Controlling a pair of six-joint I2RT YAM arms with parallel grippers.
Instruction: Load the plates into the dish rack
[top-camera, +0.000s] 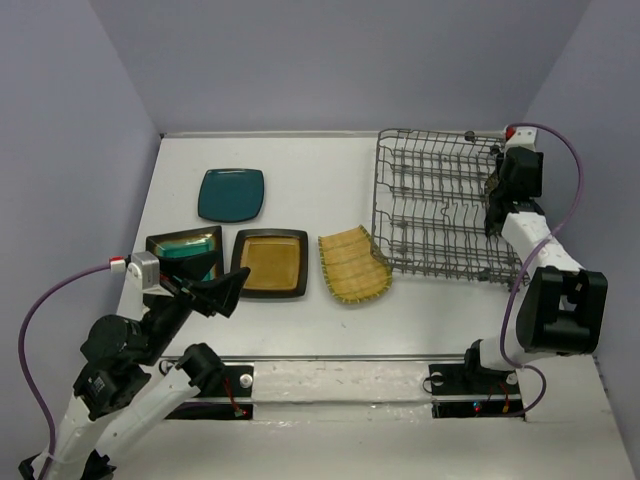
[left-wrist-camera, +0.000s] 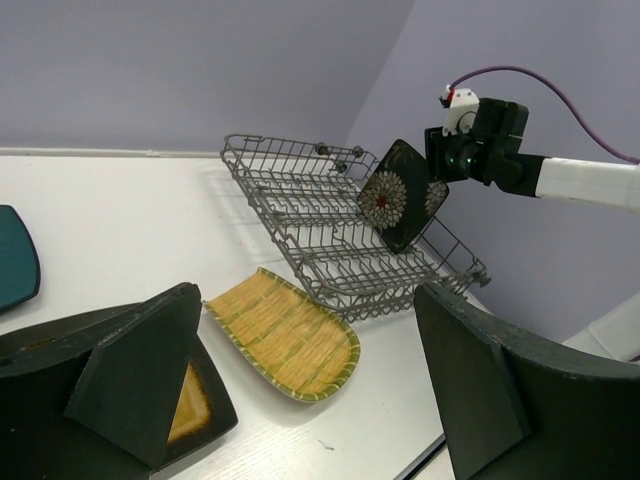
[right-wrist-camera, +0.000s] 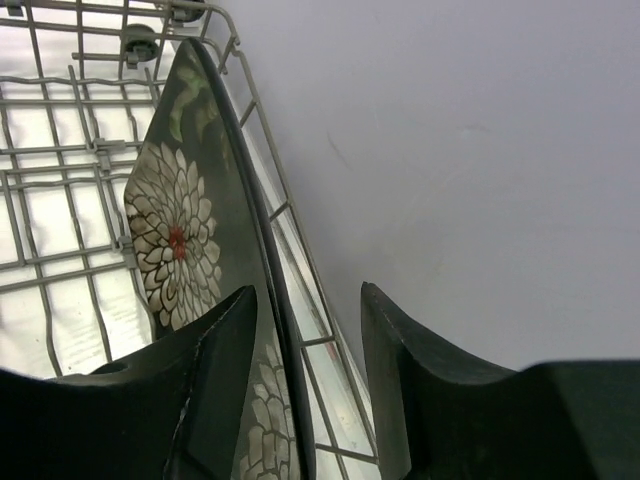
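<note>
The black plate with white flower (right-wrist-camera: 180, 240) stands on edge at the right side of the grey wire dish rack (top-camera: 440, 205), also seen from the left wrist view (left-wrist-camera: 395, 195). My right gripper (right-wrist-camera: 308, 300) is open, its jaws straddling the plate's rim with a gap on the right. The plain teal plate (top-camera: 231, 194), dark-rimmed teal plate (top-camera: 185, 250), dark-rimmed mustard plate (top-camera: 270, 263) and yellow ribbed plate (top-camera: 352, 264) lie on the table. My left gripper (top-camera: 225, 293) is open and empty, just in front of the dark-rimmed teal and mustard plates.
The yellow ribbed plate (left-wrist-camera: 285, 335) lies beside the rack's near left corner (left-wrist-camera: 330, 290). Lilac walls close in the table at the back and both sides; the rack stands against the right wall.
</note>
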